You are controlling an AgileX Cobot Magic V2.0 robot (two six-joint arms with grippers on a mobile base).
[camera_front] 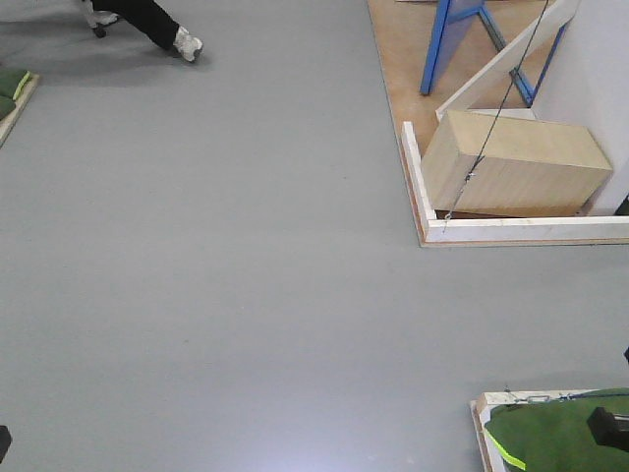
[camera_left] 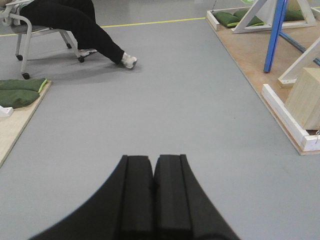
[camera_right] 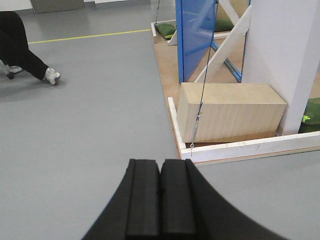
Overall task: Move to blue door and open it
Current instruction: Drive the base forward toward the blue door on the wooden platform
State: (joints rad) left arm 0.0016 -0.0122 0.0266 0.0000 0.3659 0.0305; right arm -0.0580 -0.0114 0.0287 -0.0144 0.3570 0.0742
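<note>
Flooring of plain grey (camera_front: 216,256) is filling most of the exterior front-facing view. The tall bright blue flat door panel (camera_front: 444,44) is standing at the floor's far right corner, on a plywood platform edged with white boards (camera_front: 511,229). A pale rectangular wooden box (camera_front: 526,157) is lying inside that platform's near corner, with a thin dark cable (camera_front: 501,98) crossing over it. A green cushion (camera_front: 550,433) is lying in a second white-edged frame at the near right corner.

In the left wrist-mounted view, the left gripper (camera_left: 153,192) is pointing out across the floor, its black pads pressing together with nothing between them. A person in black trousers and white shoes (camera_left: 85,30) is sitting far off to the left.

In the right wrist-mounted view, the right gripper (camera_right: 160,195) is likewise pressing its pads together, empty, and aiming toward the platform's near edge. The door is standing well beyond it, behind the box and beside a white wall panel (camera_right: 280,50).
</note>
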